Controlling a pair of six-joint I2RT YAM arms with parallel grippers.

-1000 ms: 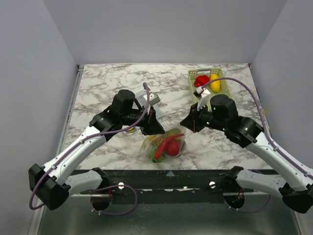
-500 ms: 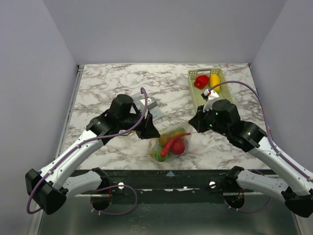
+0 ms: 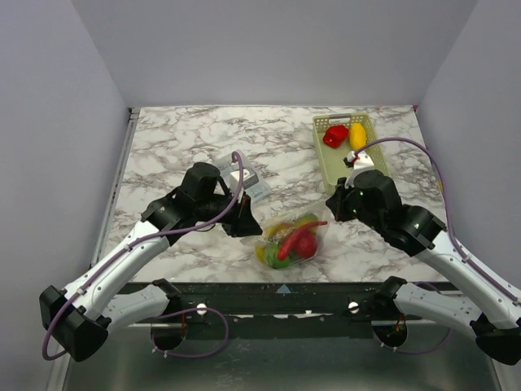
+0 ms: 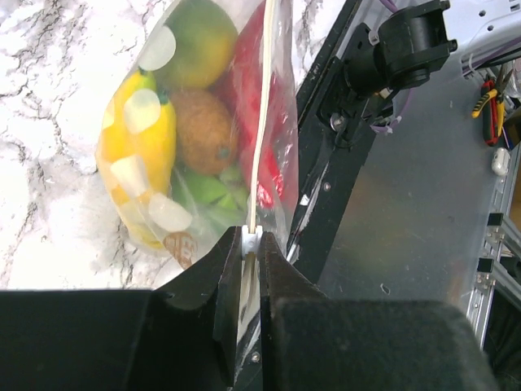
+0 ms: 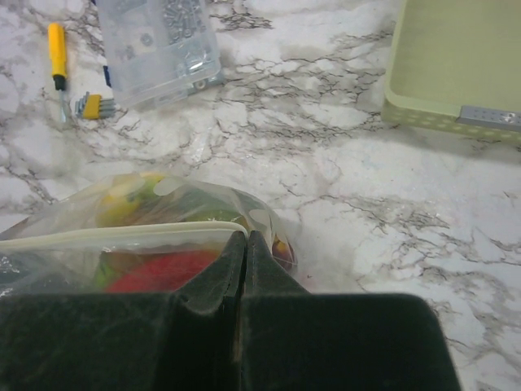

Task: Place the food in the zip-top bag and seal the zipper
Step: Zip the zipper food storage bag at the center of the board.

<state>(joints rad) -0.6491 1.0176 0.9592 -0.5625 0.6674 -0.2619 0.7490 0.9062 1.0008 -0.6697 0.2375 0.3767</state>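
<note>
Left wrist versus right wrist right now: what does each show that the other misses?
Only left wrist: the left hand pinching the zipper at its white slider, plus the table's front frame. Only right wrist: the right hand shut on the edge of the bag, the green basket, a clear packet and a yellow-handled tool. Both: the filled bag, the zipper strip and red food inside.

Packet (image 5: pixel 155 45) cut by top edge; food (image 5: pixel 155 273) blurred, perhaps pepper.
</note>
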